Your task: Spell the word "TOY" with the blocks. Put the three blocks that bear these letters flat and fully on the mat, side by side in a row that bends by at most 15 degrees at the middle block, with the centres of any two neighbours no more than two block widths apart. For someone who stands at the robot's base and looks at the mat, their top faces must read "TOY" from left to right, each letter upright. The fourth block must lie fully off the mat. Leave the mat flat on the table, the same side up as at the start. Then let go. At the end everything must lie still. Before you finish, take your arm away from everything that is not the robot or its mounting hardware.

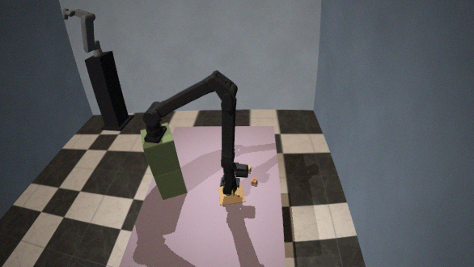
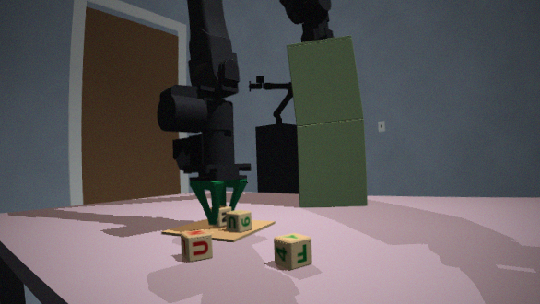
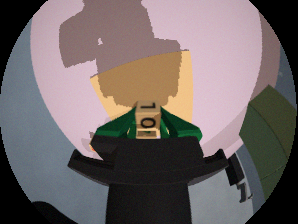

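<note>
The gripper is closed around one wooden block at the mat.
A second block sits on the mat, near it; the red-U block and the green-F block are on the desk. The fingers partly hide the held block.

- Dim, muted lighting overall; dark grey-blue walls look grainy.
- Hard-edged shadows of the black jointed arm fall across the flat pink tabletop.
- The wrist view is circular with black corners, its straight edges bowed.
- Small block markings look soft from above.
</note>
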{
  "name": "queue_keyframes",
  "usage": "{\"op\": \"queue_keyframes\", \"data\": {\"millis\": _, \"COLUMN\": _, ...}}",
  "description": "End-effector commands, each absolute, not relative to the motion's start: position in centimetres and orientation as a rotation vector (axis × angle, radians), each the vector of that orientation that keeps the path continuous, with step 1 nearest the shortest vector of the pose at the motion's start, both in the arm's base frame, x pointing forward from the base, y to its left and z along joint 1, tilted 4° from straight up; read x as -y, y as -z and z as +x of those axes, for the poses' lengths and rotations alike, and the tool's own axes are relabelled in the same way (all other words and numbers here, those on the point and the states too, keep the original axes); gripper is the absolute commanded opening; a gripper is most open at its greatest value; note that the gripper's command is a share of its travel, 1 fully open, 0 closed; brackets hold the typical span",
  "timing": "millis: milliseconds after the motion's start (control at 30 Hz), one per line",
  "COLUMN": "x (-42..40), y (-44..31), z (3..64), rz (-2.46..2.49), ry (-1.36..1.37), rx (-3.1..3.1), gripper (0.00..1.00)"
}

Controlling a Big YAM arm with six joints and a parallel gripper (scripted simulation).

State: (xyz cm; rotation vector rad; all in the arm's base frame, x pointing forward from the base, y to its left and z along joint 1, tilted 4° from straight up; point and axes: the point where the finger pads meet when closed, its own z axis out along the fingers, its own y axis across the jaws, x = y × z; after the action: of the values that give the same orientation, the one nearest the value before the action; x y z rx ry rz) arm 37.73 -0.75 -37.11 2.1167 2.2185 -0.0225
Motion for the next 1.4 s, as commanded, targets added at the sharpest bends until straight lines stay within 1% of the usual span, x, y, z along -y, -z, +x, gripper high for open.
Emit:
{"op": "queue_keyframes", "data": {"millis": 0, "x": 1.25, "y": 37.52, "z": 36.74, "rz": 2.122, "ry": 0.037, "rx": -2.222, "gripper": 0.26}}
{"op": "queue_keyframes", "data": {"millis": 1367, "x": 1.33, "y": 37.83, "z": 37.58, "rz": 2.117, "ry": 0.023, "rx": -2.214, "gripper": 0.26}}
